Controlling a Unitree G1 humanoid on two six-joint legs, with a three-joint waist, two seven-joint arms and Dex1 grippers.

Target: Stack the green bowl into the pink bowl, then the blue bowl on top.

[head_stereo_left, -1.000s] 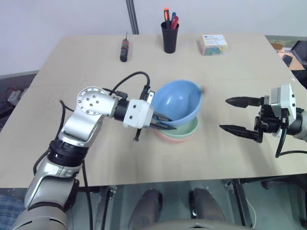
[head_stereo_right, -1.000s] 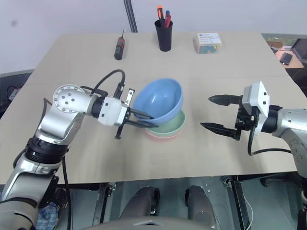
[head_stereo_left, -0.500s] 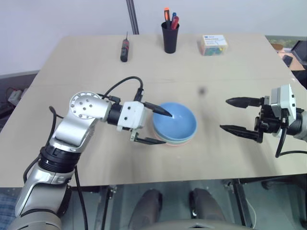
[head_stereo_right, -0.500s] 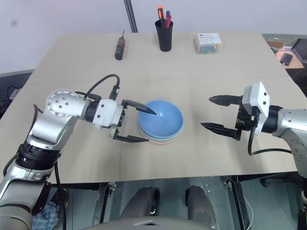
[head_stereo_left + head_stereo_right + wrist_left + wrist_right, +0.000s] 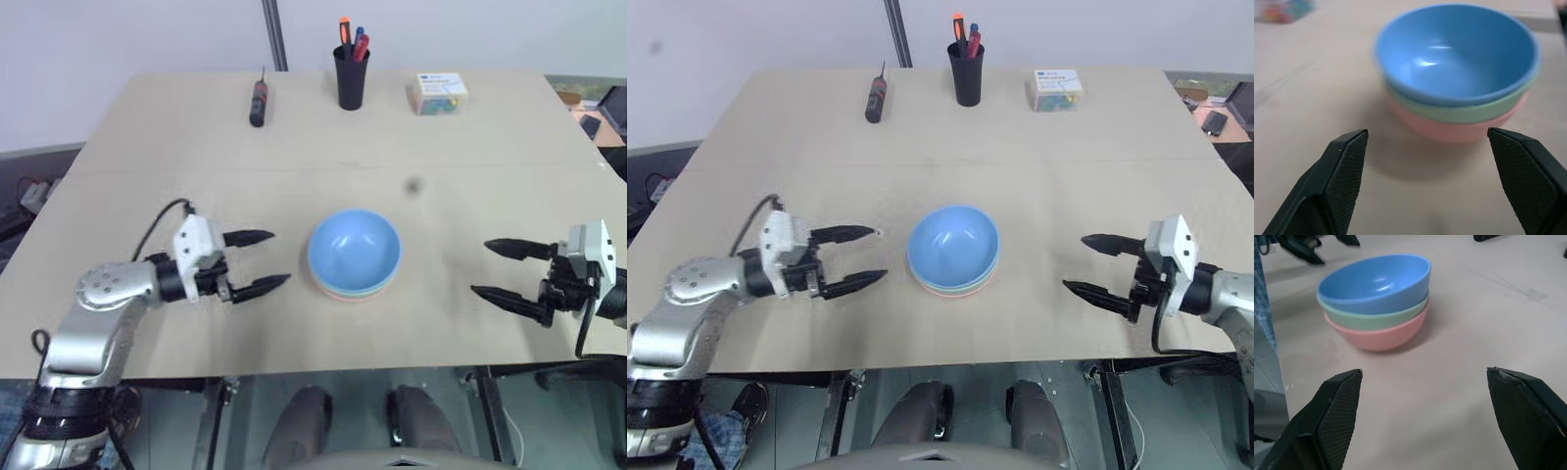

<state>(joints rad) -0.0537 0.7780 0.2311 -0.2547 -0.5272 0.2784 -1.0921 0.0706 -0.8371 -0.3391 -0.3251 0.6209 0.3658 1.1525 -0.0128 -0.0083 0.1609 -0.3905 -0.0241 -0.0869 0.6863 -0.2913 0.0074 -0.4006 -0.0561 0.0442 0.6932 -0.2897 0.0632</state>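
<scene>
The three bowls stand nested in the middle of the table. The blue bowl (image 5: 354,248) is on top, the green bowl (image 5: 1469,111) sits under it, and the pink bowl (image 5: 1378,337) is at the bottom on the tabletop. My left gripper (image 5: 265,259) is open and empty, a short way to the left of the stack, fingers pointing at it. On the right, well clear of the stack, my right gripper (image 5: 480,268) is also open and empty.
Along the table's (image 5: 147,157) far edge lie a screwdriver (image 5: 257,103), a black pen cup (image 5: 350,76) and a small box (image 5: 439,92). A small dark spot (image 5: 412,185) marks the lens of my left eye camera.
My left gripper let go of the blue bowl, which settled flat onto the stack, then drew back to the left. My right gripper sank and shifted a little to the right.
</scene>
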